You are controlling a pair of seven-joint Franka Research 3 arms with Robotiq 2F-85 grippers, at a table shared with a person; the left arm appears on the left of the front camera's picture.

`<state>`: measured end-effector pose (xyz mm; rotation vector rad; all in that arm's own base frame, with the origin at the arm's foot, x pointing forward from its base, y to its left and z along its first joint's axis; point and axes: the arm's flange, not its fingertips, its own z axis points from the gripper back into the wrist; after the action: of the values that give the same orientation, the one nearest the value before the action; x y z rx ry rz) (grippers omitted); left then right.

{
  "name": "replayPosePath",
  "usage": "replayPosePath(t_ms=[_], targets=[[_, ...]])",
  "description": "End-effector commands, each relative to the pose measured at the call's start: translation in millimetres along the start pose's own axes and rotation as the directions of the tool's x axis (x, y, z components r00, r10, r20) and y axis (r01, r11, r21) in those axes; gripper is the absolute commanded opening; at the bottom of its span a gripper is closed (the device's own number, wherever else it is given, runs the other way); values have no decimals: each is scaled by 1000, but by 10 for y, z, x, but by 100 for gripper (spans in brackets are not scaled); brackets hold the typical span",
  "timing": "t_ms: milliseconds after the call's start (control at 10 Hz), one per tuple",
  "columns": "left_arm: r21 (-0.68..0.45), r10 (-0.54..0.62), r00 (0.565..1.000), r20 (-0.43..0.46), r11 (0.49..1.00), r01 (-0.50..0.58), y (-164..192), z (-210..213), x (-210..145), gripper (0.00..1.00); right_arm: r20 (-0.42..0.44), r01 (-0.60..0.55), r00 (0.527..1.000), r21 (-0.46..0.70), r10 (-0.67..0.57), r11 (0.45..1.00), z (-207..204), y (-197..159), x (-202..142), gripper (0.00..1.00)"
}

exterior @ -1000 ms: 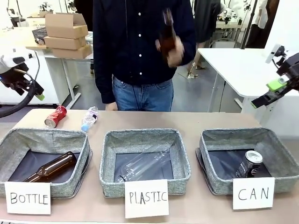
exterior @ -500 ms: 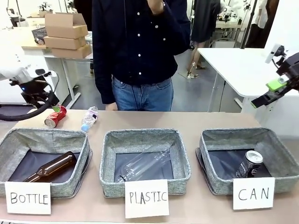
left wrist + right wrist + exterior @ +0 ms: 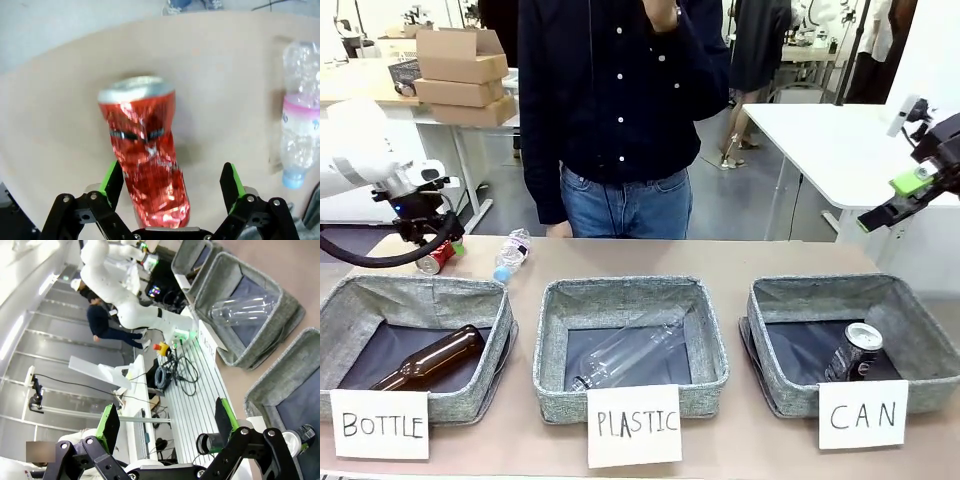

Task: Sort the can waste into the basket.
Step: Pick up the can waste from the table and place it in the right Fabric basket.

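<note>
A crushed red can [image 3: 145, 150] lies on its side on the tan table, silver top pointing away from the camera. My left gripper [image 3: 172, 182] is open, its green-padded fingers [image 3: 112, 177] standing either side of the can's lower half with a gap on each side. In the front view the left gripper [image 3: 438, 243] hangs over that red can [image 3: 428, 262] at the far left. A black can [image 3: 856, 350] leans inside the basket [image 3: 850, 290] marked "CAN". My right gripper [image 3: 910, 192] is raised at the right edge, open, holding nothing [image 3: 167, 425].
A clear plastic bottle [image 3: 511, 254] lies just right of the red can. The "BOTTLE" basket [image 3: 420, 292] holds a brown glass bottle, and the "PLASTIC" basket [image 3: 630, 290] holds a clear bottle. A person in a dark shirt [image 3: 620, 100] stands at the far edge.
My left arm has come down and to the right, onto the red can. The person's hand with the brown bottle has gone up out of view. The right arm is still.
</note>
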<state>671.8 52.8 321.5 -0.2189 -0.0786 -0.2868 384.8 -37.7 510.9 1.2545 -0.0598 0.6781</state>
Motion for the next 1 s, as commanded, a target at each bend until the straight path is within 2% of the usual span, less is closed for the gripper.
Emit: replayPosePath(t_ms=[0, 300, 400, 500, 600, 700, 800, 900], targets=[[14, 15, 999, 30, 1000, -15, -13, 22, 104, 100, -1, -27, 1000, -16, 27, 999, 6, -3, -6, 100], [11, 17, 999, 29, 1000, -17, -11, -60, 168, 100, -1, -27, 1000, -16, 27, 999, 6, -3, -6, 100], [56, 14, 1000, 16, 998, -15, -77, -68, 161, 42, -1, -27, 1000, -16, 27, 999, 6, -3, -6, 100], [49, 11, 1000, 12, 999, -12, -98, -62, 163, 42, -1, -27, 1000, -16, 27, 999, 6, -3, -6, 100], [54, 10, 1000, 17, 999, -11, -100, -54, 162, 0, -1, -27, 1000, -16, 27, 999, 6, -3, -6, 100], [54, 8, 1000, 19, 998, -10, -107, -52, 162, 36, -1, -27, 1000, -16, 27, 999, 6, -3, -6, 100], [55, 5, 1000, 21, 998, -6, -115, -46, 157, 0, -1, -27, 1000, -16, 27, 999, 6, -3, -6, 100], [57, 0, 1000, 22, 998, -1, -124, -35, 150, 0, -1, -27, 1000, -16, 27, 999, 6, -3, -6, 100]])
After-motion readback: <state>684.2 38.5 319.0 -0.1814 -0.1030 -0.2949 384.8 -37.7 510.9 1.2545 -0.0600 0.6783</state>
